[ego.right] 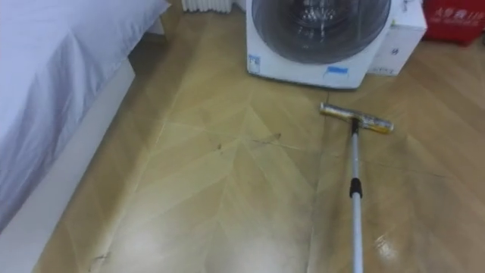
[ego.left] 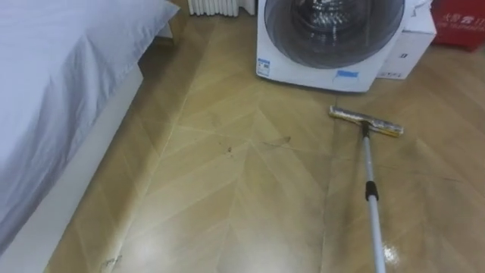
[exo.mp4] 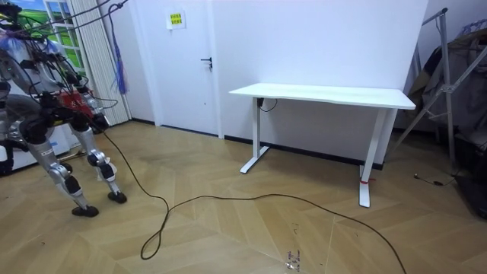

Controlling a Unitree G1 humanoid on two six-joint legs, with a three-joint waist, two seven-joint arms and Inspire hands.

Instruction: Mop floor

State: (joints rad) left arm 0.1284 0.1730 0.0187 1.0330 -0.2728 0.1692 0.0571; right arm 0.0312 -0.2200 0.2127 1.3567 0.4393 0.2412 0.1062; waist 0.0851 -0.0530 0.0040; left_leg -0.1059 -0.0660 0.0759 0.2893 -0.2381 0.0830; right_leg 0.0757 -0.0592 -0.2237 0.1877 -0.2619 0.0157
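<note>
1. Far ahead of the hands, the mop head (ego.left: 366,121) lies flat by the washing machine (ego.left: 333,38).
2. Their grip cannot be told.
3. Even pressure should be kept along the floor (ego.left: 227,197).

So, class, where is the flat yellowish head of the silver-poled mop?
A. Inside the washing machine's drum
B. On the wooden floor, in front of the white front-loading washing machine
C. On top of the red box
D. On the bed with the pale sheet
B: the flat yellowish mop head lies on the wooden floor, just short of the white front-loading washing machine, not touching it.
</note>
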